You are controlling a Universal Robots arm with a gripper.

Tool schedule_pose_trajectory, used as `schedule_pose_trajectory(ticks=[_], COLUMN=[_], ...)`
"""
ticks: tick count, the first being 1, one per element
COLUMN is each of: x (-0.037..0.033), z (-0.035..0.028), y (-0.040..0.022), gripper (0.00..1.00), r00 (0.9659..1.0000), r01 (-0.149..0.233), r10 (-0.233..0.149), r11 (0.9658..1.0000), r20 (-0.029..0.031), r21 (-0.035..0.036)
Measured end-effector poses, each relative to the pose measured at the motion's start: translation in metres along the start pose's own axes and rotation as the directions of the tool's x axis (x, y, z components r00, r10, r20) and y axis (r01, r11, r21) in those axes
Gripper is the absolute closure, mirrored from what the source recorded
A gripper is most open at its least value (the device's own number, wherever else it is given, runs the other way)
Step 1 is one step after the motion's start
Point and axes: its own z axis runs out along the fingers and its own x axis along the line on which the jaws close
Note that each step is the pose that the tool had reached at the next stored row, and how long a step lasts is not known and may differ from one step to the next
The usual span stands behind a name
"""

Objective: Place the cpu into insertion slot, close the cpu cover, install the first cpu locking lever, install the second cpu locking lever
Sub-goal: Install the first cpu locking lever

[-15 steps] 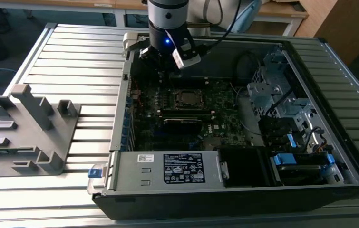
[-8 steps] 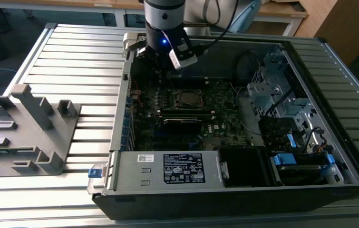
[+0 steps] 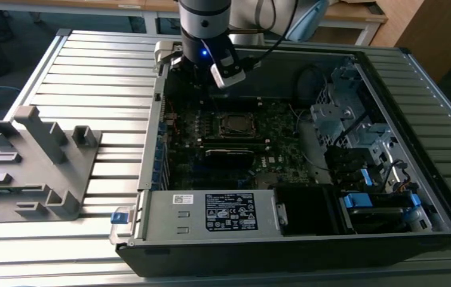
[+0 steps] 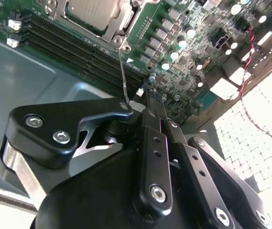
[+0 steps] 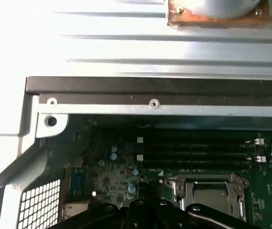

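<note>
In the second wrist view the black two-fingered gripper has its jaws drawn together, almost closed, with nothing visibly clamped between them. A thin bare-metal locking lever rod stands up off the green motherboard. Its long axis runs from a corner of the socket straight back toward the jaws. Its near end disappears behind the gripper's side link just beside the tips, so I cannot tell whether rod and jaws touch.

The small flat square cpu, with its dull grey metal top, lies ahead of the jaw tips at the far end of that rod, a short way off. It sits inside the silver-rimmed square insertion slot. The thin silver windowed cpu cover appears to lie flat around it, so seating and closing look done, and the work in hand is a lever.

The exterior view shows the arm reaching down into the open black-and-grey computer case on the slatted metal table — the socket sits close by the jaws, toward the middle of the board.

Counted: one gripper, one cpu, one insertion slot, one cover and one raised lever rod. A second lever I cannot make out.
</note>
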Motion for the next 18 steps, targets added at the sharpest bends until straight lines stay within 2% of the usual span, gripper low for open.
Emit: schedule_pose_trajectory(ticks=[1,3,4,18], x=[0.0000,0.0000,0.0000,-0.0001], z=[0.0000,0.0000,0.0000,0.0041], y=[0.0000,0.0000,0.0000,-0.0004], gripper=[0.89,0.89,0.89,0.89], r00=[1.0000,1.0000,1.0000,1.0000], r01=[0.000,0.000,0.000,0.000], r10=[0.000,0.000,0.000,0.000], r11=[1.0000,0.9998,0.9997,0.9997], r20=[0.0000,-0.0001,0.0000,-0.0001], r21=[-0.0050,-0.0204,-0.0224,-0.0251])
